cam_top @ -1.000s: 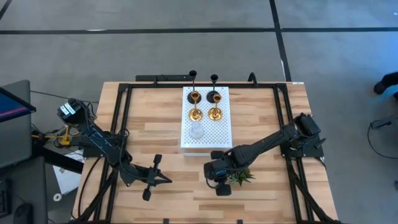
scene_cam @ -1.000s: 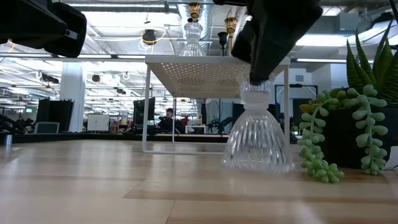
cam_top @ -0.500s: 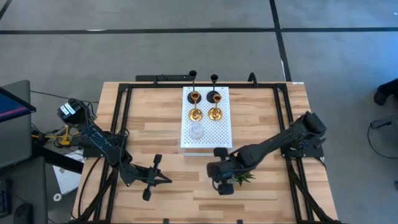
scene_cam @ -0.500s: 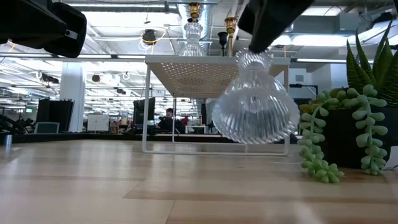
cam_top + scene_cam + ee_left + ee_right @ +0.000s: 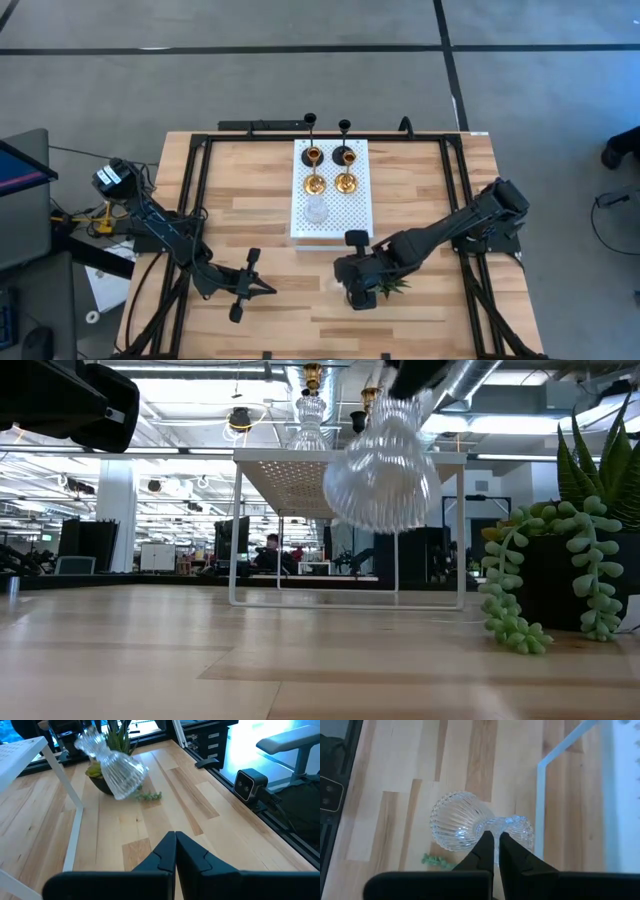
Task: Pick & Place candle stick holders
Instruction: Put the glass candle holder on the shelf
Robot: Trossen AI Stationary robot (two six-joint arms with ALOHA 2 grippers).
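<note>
A clear ribbed-glass candle stick holder with a bell-shaped base [image 5: 383, 470] hangs tilted in the air above the tabletop, clear of the wood, just in front of the white perforated metal board on thin white legs [image 5: 300, 480]. The right gripper [image 5: 493, 851] has its two dark fingers clamped on the holder's narrow stem, near the board's front corner. On top of the board [image 5: 352, 215] stand five more holders: one clear glass one [image 5: 317, 211] at the front, two shiny gold ones [image 5: 314, 184] in the middle row, and two black ones [image 5: 345, 156] at the back. Just beside the held piece sits a small green trailing plant in a dark pot [image 5: 565, 570].

The left gripper [image 5: 175, 851] waits well apart at the table's near left, its fingers pressed together on nothing.

The surface is a pale wooden plank tabletop [image 5: 250, 200] edged by a black metal frame [image 5: 195, 180]. Beyond it, the low view shows an open office hall with ceiling lights, columns and monitors, and a person seated far off.
</note>
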